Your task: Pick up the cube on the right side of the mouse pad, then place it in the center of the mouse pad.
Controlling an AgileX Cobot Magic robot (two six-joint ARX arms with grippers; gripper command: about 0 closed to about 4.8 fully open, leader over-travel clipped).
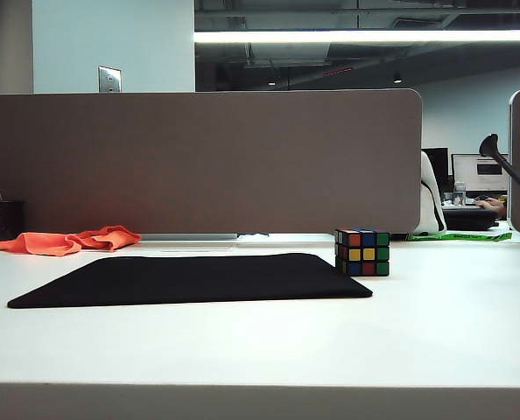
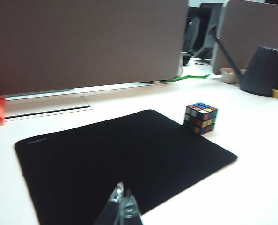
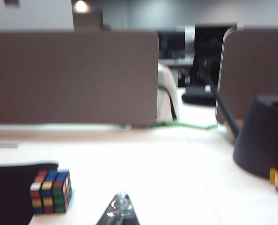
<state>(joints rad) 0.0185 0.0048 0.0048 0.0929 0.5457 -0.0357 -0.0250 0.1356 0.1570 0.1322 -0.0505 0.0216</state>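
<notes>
Nothing is done yet: the cube sits on the tabletop touching the pad's right edge, ungrasped. Both the left gripper and right gripper hang clenched and empty, well short of the cube. Grasping, lifting and centring remain.

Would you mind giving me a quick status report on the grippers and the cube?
Left gripper shut, short of the mouse pad. Right gripper shut, short of the cube. Cube on table, touching pad's right edge. Path clear.
</notes>
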